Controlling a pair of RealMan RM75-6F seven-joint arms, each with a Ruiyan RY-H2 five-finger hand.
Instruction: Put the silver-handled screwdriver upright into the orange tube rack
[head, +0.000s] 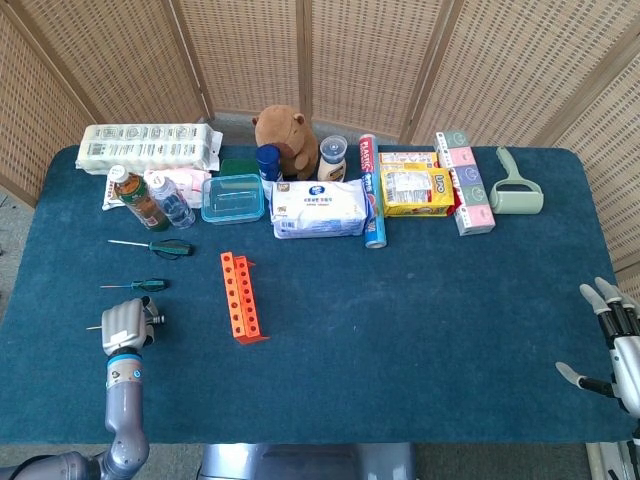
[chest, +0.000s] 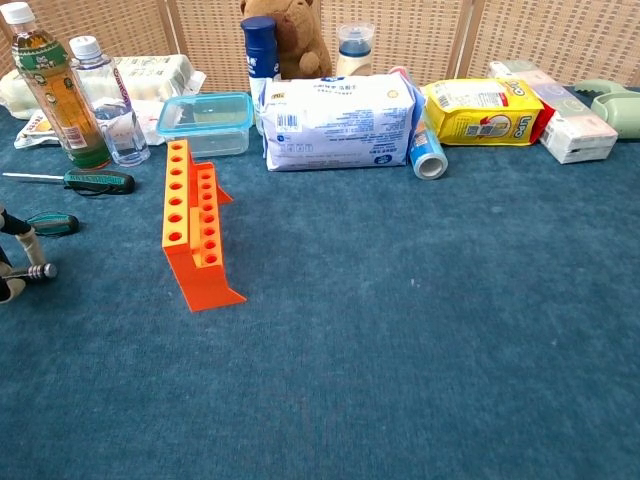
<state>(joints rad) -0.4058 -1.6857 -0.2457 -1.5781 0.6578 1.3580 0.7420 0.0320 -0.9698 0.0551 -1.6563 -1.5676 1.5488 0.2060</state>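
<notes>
**Screwdriver in the left hand, rack to its right**

The left hand (head: 122, 325) grips the silver-handled screwdriver (chest: 36, 270), lying roughly level, crosswise. The orange tube rack (head: 239, 296) stands nearby to its right. The right hand (head: 615, 340), fingers apart and empty, is far off.

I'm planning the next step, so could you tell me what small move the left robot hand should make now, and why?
Probably lift the silver-handled screwdriver off the table: the left robot hand already grips it, lying flat, well left of the orange tube rack, so it needs height before tilting upright.
</notes>
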